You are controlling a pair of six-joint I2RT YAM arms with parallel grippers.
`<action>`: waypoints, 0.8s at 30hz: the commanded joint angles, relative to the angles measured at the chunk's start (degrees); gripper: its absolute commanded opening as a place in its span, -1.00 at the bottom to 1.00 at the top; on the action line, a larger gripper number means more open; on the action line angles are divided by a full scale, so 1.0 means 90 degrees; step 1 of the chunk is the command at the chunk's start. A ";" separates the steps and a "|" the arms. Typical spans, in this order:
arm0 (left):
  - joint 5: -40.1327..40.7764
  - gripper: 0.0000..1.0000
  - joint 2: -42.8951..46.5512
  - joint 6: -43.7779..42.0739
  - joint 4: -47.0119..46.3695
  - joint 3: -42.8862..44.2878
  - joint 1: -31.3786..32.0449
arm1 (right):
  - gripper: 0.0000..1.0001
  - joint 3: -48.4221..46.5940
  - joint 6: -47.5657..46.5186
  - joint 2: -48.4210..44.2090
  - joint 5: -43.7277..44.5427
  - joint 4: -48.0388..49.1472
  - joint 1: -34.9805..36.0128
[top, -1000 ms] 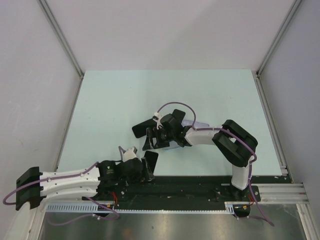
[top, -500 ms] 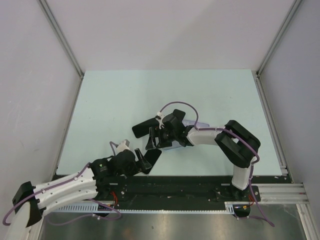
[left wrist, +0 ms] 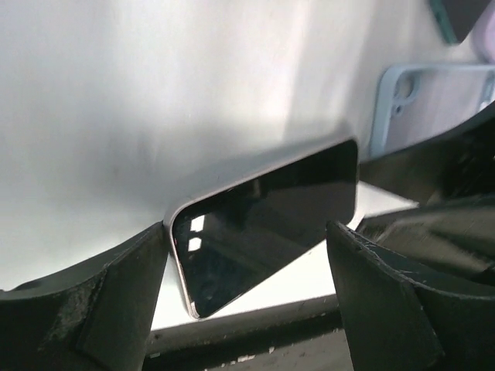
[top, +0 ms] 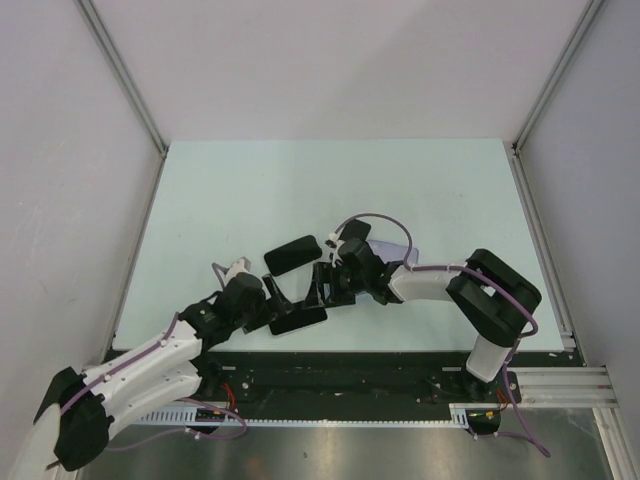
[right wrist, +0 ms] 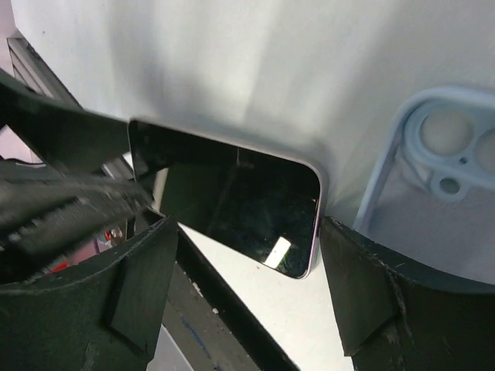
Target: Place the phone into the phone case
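Overhead view of a pale green table (top: 250,190) with two robot arms mounted at its near edge. The left arm (top: 140,365) lies low and stretches from the near-left corner toward 2 o'clock. The right arm (top: 430,282) rises from its base at the near right, bends sharply at the elbow, and its forearm runs toward 9 o'clock. The two arms meet just inside the near edge, at about 6 o'clock on the table. The left gripper (left wrist: 246,232) has its fingers (left wrist: 77,301) spread wide, one on either side of a phone, and holds nothing. The right gripper (right wrist: 247,232) faces it from the other side, its fingers (right wrist: 363,286) also spread wide about the same phone, and it too holds nothing. Whether any fingertip touches the phone cannot be told. The phone (top: 298,321) lies flat on the table between the two grippers, its glossy black screen up. The phone case (right wrist: 456,216) is light blue and translucent. It lies open side up, with its camera cutouts showing, just beside the phone at about 2 o'clock, partly under the right arm. A dark rounded rectangular object (top: 292,253) lies flat at 12 o'clock from the phone.
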State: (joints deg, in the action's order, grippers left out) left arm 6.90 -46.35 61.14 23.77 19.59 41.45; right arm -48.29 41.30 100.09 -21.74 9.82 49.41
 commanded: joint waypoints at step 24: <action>-0.1889 -0.25 0.0025 -0.1383 -0.2163 0.0400 -0.0504 | 0.57 0.1313 0.1261 -0.0643 -0.0427 0.2014 -0.0128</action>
State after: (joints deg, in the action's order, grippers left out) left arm -5.23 -42.33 51.13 7.73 21.21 36.62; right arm -36.84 51.40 95.83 -24.45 23.09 48.95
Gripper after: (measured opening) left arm 0.453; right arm 0.781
